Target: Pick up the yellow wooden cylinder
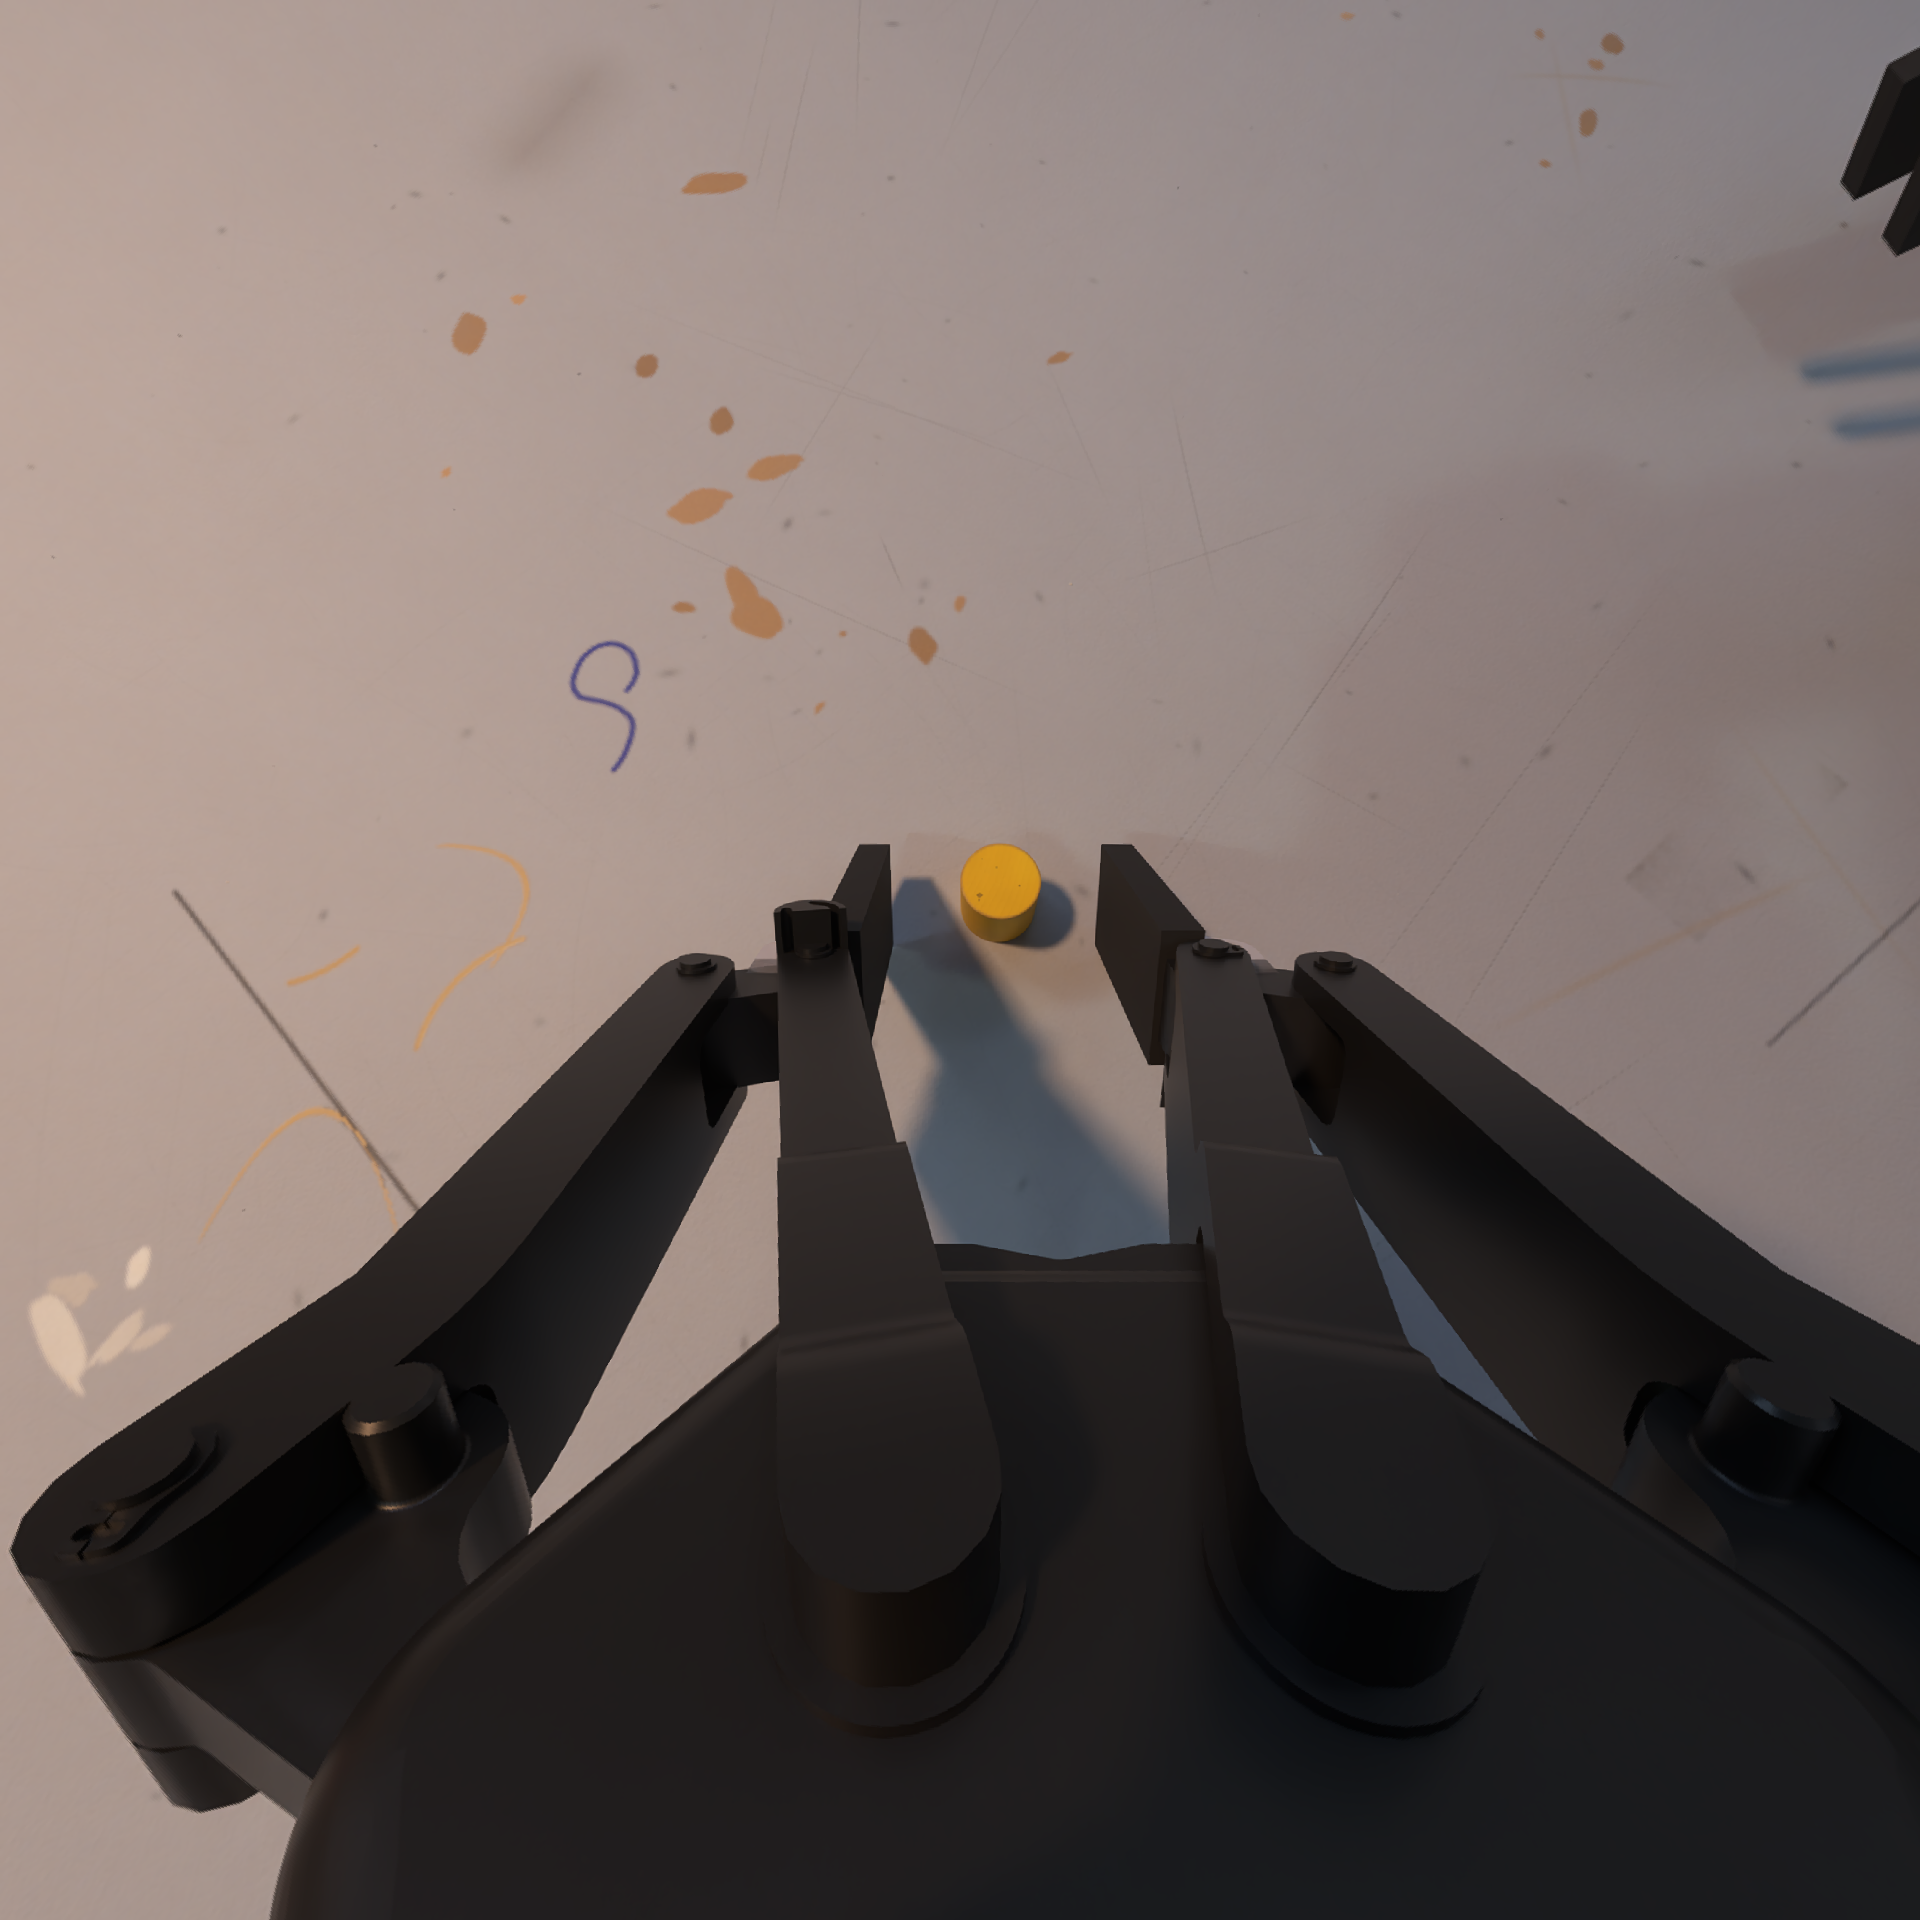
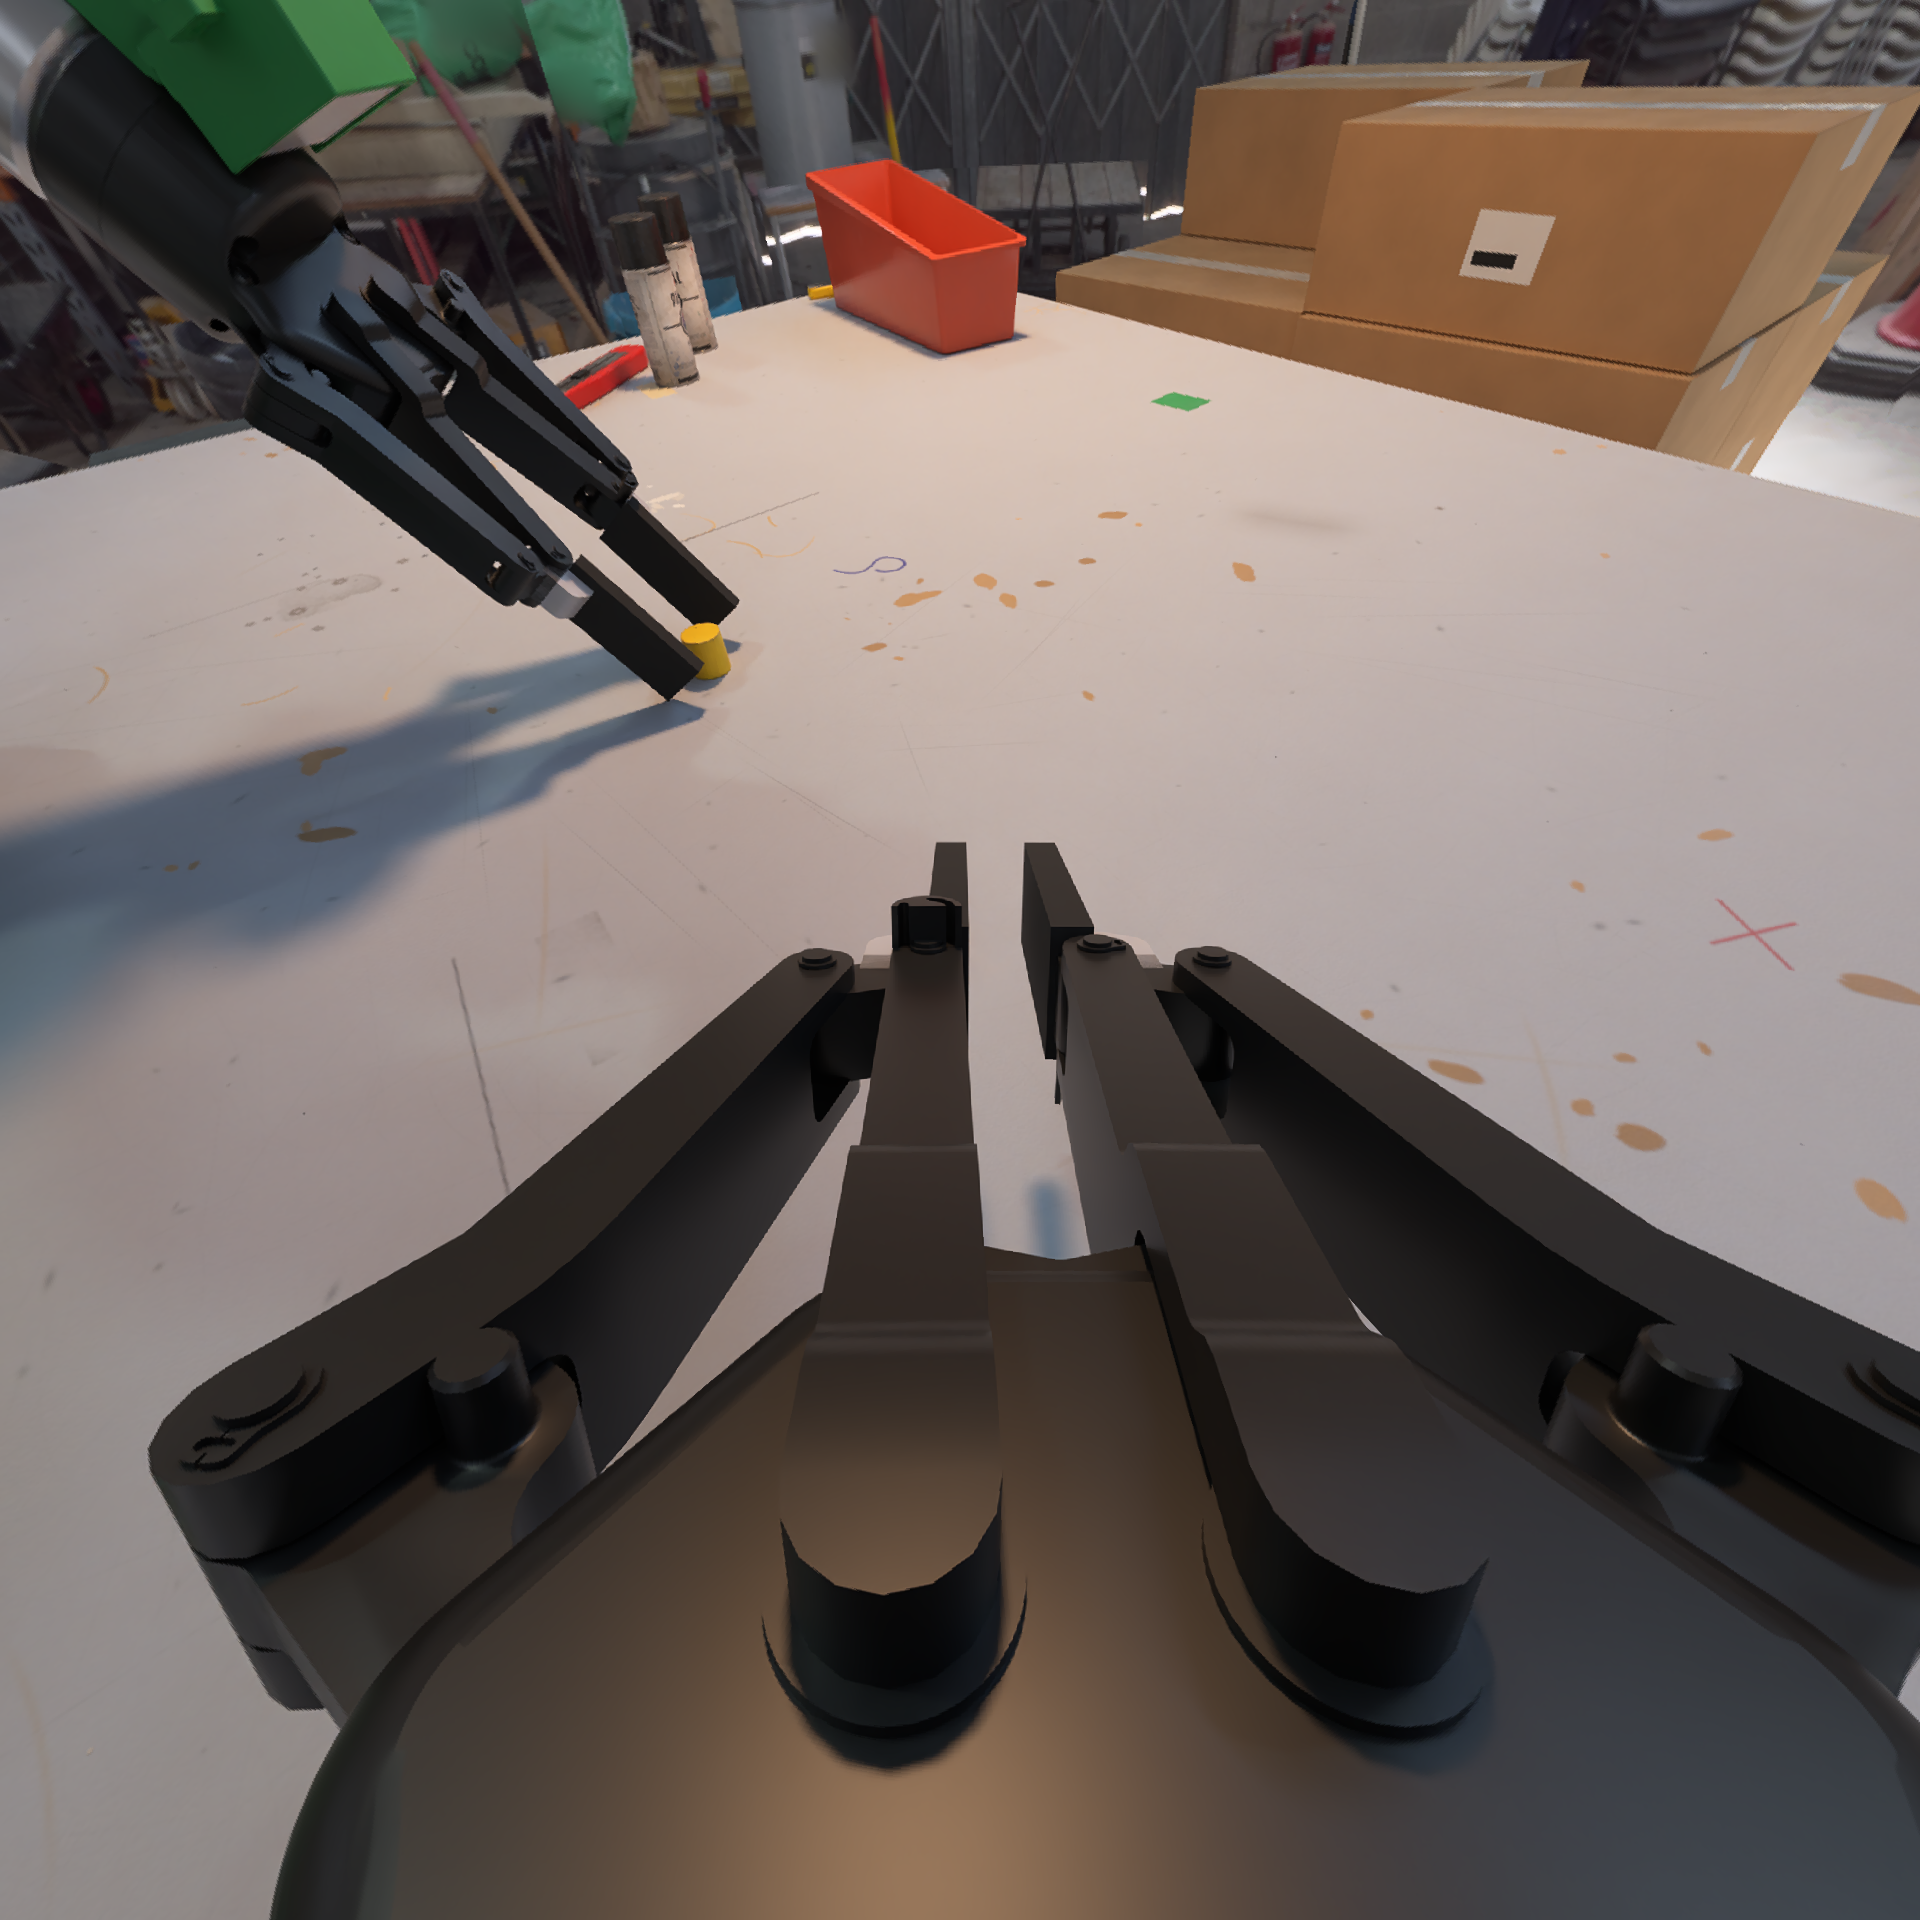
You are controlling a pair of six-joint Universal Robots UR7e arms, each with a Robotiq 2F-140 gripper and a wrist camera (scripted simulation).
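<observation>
Yellow and upright, the wooden cylinder point(image 1: 1000, 891) stands on the stained white table point(image 1: 312, 520) in the left wrist view, between the spread fingertips of the left gripper point(image 1: 994, 873), touching neither pad.

From the right wrist view, the left gripper point(image 2: 704, 646) slants down with its tips at table level on either side of the cylinder point(image 2: 708, 649). The right gripper point(image 2: 994, 868) hovers well apart, fingers nearly together with a narrow empty gap. A red bin point(image 2: 914, 255), two spray cans point(image 2: 665, 291) and cardboard boxes point(image 2: 1507, 239) line the far edge.

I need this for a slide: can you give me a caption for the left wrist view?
Open left gripper straddles the upright yellow wooden cylinder on the paint-flecked table.
</observation>
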